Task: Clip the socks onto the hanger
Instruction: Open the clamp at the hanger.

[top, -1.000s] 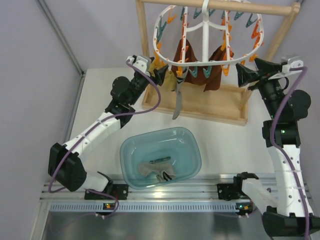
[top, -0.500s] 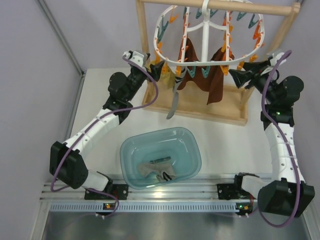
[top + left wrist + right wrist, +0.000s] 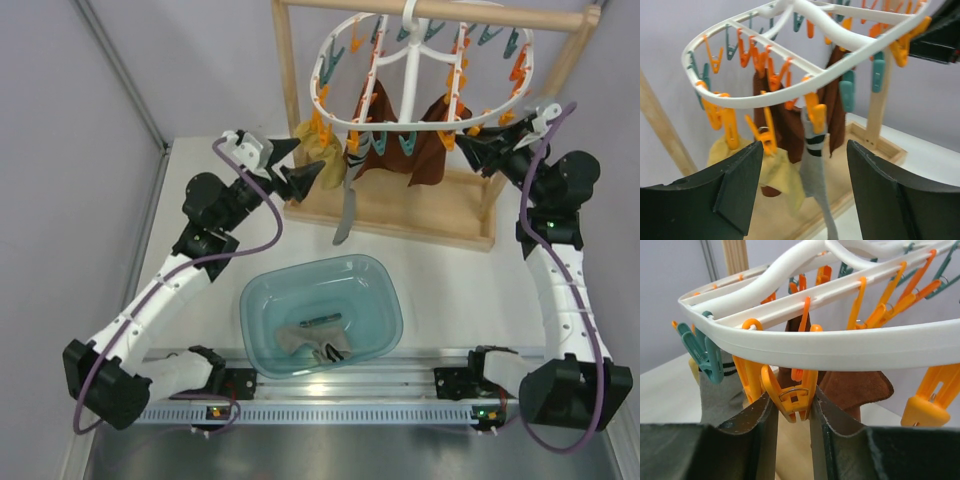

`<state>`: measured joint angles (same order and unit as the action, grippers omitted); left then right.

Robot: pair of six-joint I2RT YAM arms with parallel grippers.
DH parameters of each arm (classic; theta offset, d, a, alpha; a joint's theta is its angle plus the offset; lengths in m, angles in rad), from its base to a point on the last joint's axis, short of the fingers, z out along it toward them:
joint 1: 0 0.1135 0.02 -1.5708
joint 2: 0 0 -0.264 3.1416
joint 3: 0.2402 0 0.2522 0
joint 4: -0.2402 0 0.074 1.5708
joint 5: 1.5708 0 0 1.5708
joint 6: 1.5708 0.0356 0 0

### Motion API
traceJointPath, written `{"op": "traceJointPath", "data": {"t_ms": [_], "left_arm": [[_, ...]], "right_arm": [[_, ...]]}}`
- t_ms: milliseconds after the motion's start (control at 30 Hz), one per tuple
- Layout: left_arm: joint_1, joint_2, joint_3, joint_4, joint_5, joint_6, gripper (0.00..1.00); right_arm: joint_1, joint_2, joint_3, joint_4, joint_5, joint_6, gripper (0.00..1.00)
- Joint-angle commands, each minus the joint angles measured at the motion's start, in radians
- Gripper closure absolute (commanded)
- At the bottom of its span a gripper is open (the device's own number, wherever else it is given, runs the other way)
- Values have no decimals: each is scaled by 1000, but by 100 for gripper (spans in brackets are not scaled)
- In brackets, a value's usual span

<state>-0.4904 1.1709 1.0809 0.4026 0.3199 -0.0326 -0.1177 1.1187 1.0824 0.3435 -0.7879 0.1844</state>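
The white hanger (image 3: 420, 72) hangs from the wooden rack, its rim lined with orange and teal clips. A mustard-yellow sock (image 3: 325, 150) and a grey sock with a striped cuff (image 3: 345, 212) dangle from clips at its left front. My left gripper (image 3: 305, 162) is open just left of them, apart from both; the left wrist view shows the grey sock (image 3: 815, 172) and yellow sock (image 3: 775, 175) beyond its empty fingers. My right gripper (image 3: 793, 407) is shut on an orange clip (image 3: 792, 392) under the hanger's right rim (image 3: 850, 347). One more sock lies in the basin.
A translucent teal basin (image 3: 388, 292) stands at the table's middle front. Two longer dark brown socks (image 3: 375, 125) hang inside the ring. The wooden rack's base (image 3: 420, 215) and uprights stand behind, with grey walls on both sides.
My left arm has drawn back leftward from the hanger's clips, its gripper still open. The right gripper moved down to the right rim and closed on an orange clip.
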Motion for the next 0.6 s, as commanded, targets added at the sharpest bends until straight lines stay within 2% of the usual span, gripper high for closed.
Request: {"op": "traceJointPath", "data": {"t_ms": [0,167,233,367,567], "left_arm": [[-45,-48,-59,-24,96,-15,27],[-149,21,-68,97,28,-10,27],[-178,70,-85,238,-7,-15,25],[-229,170,-69,375,-114,-12,20],[-238,314,-23,543,-143,-101,26]], "right_arm": [[32,-57,27,46,-8,1,97],[50,-79,19,28,3,10,100],[56,-85,20,12,6,12,100],[70,-100,20,-4,16,10,100],[76,-108,24,-38,22,-2,100]]}}
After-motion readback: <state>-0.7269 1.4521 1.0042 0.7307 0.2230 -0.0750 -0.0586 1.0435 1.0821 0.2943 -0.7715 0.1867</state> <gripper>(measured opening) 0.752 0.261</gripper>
